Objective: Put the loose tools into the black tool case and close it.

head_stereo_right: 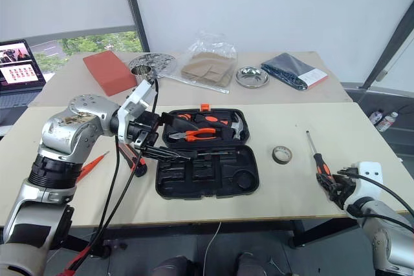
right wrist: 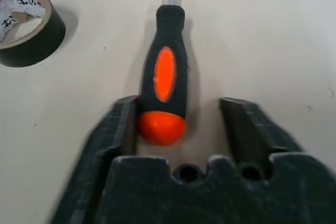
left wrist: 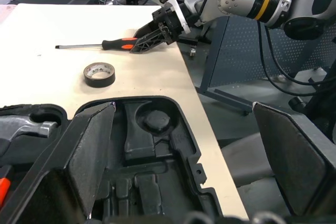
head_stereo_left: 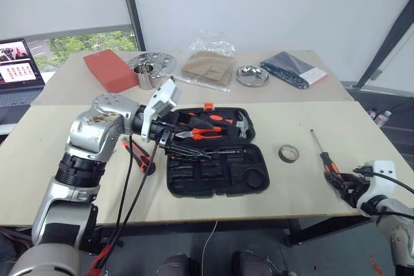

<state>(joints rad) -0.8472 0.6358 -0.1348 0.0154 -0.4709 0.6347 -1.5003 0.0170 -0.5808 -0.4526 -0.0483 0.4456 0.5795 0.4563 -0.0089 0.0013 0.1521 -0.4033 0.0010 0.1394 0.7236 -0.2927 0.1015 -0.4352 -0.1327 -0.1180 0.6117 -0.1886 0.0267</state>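
No brand or label is legible anywhere; the tape roll's inner core carries small marks too fine to read.

At far left a laptop (head_stereo_left: 19,63) shows a screen of small tiles. On the near table's left part, a slim orange tester screwdriver (head_stereo_right: 92,165) lies flat, and an orange-and-black utility knife (head_stereo_left: 139,156) lies just beside the case's left edge. The left gripper (head_stereo_left: 173,147) hangs over the left part of the black tool case (head_stereo_left: 217,176), fingers spread wide and holding nothing. The case lies open near the table's front edge, with orange-handled pliers (head_stereo_left: 206,134) and a hammer (head_stereo_left: 242,124) seated in the far half; the near half's recesses show bare except for a slim metal-shafted tool by the hinge.

Right of the case, the small grey tape roll (head_stereo_left: 288,154) lies flat with bare tabletop all round it. Further right, an orange-and-black-handled screwdriver (right wrist: 164,90) lies near the table's right edge, shaft pointing away from the robot. The right gripper (right wrist: 178,124) sits at the handle's butt end, fingers straddling it at a moderate gap; one finger (right wrist: 123,124) touches the handle, the other stands apart from it.
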